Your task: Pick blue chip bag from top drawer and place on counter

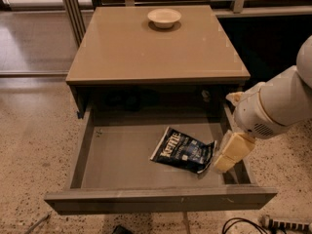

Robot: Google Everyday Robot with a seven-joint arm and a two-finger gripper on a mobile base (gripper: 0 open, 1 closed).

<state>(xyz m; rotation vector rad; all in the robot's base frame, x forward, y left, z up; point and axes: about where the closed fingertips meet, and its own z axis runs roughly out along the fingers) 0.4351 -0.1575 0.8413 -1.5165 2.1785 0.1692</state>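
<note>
The blue chip bag (pixel 183 150) lies flat on the floor of the open top drawer (pixel 161 199), right of the middle, white lettering up. The counter (pixel 156 50) is the glossy tan top of the cabinet above the drawer. My gripper (pixel 231 153), cream-coloured on a white arm, hangs over the drawer's right side, just right of the bag's right edge and very close to it. It holds nothing that I can see.
A small cream bowl (pixel 164 17) stands at the back middle of the counter. Speckled terrazzo floor surrounds the cabinet. Cables and a power strip (pixel 285 224) lie on the floor at the bottom right. A metal frame stands behind.
</note>
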